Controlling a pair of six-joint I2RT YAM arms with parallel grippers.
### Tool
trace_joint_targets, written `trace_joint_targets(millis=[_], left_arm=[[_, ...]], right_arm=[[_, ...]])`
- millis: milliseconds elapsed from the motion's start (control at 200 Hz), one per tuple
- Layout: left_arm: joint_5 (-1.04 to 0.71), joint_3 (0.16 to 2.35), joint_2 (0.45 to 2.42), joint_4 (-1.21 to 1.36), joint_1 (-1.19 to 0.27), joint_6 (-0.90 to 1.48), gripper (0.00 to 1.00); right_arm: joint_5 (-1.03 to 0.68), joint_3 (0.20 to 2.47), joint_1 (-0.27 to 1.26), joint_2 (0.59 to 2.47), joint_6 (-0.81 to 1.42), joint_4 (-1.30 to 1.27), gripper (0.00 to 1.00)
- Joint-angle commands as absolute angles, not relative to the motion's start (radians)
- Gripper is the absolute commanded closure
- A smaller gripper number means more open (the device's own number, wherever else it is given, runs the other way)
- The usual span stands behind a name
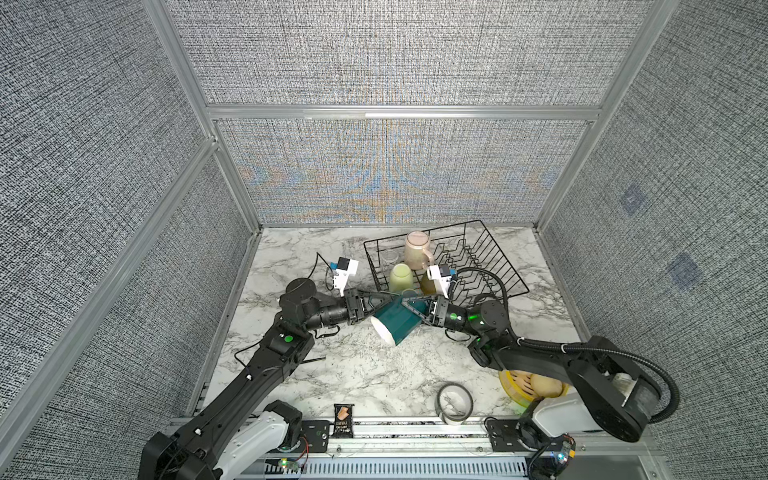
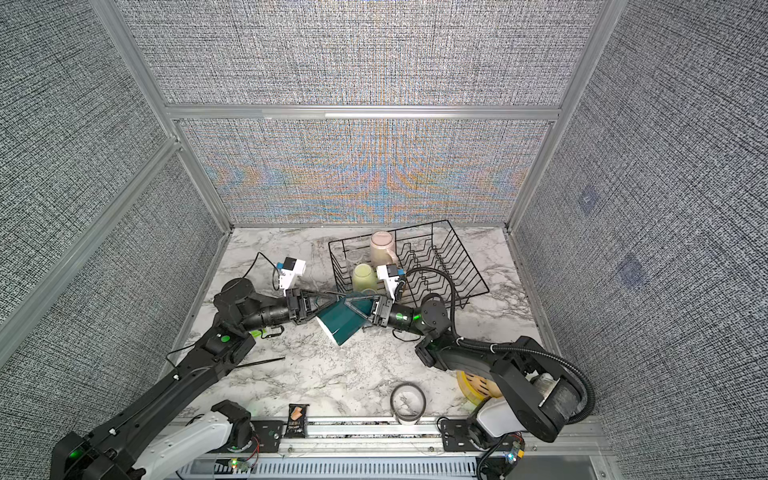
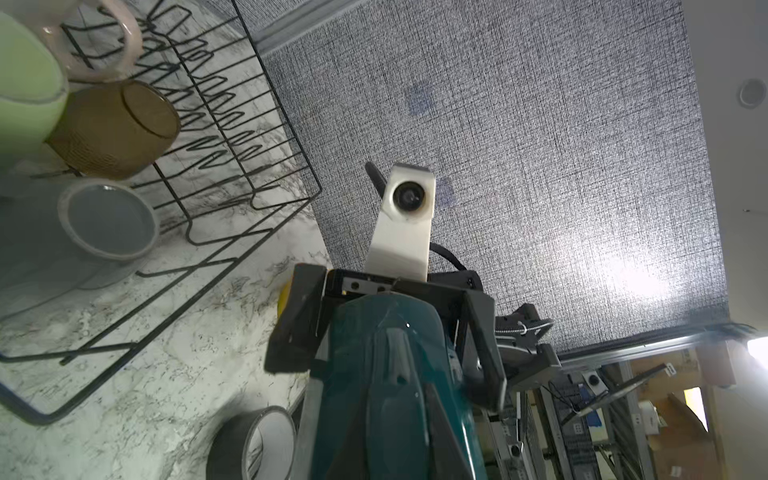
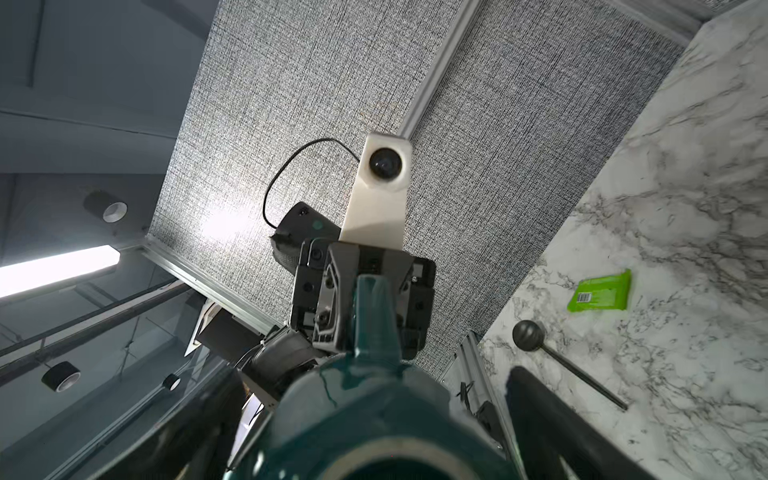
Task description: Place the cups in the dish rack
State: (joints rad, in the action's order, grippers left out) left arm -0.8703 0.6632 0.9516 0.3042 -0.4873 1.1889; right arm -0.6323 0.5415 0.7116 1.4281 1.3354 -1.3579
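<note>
The dark teal mug (image 1: 397, 322) (image 2: 343, 322) hangs tilted above the table, just in front of the dish rack (image 1: 503, 255) (image 2: 469, 254). My left gripper (image 1: 390, 297) (image 3: 395, 436) is shut on its handle. From the other side my right gripper (image 1: 409, 311) (image 4: 370, 424) stands open, with a finger on each side of the mug's base and a small gap showing. Inside the rack are the pink mug (image 1: 417, 249), pale green mug (image 1: 401, 277), amber tumbler (image 3: 116, 129), clear glass (image 1: 390, 255) and grey mug (image 3: 110, 222).
A grey tape ring (image 1: 454, 402) and a snack packet (image 1: 343, 419) lie near the front edge. A yellow basket of buns (image 1: 528, 386) sits under the right arm. A green packet (image 4: 600, 291) and a ball-ended black rod (image 4: 530, 332) lie by the left arm.
</note>
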Motion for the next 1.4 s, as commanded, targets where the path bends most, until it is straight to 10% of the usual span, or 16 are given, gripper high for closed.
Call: trace_joint_targets(millis=[0,470,1186,1396], left_arm=[[-0.890,0.667,0.944,0.340,-0.485,1.189,1.00],[-0.886,0.679,0.977,0.346,-0.486,1.199,1.00],[-0.790,0.689,0.945,0.149,-0.485,1.083,0.96],[-0.759,0.706,0.957,0.072,-0.485,1.056,0.58]], right_arm=[[-0.634,0.542,0.709,1.426,1.348,-1.397,0.02],[-0.773,0.540,0.776,1.424,1.332,-1.398,0.04],[-0.683,0.549,0.764,1.434,1.395,-1.344,0.54],[-0.669,0.553,0.735,1.457,1.385,-1.306,0.64]])
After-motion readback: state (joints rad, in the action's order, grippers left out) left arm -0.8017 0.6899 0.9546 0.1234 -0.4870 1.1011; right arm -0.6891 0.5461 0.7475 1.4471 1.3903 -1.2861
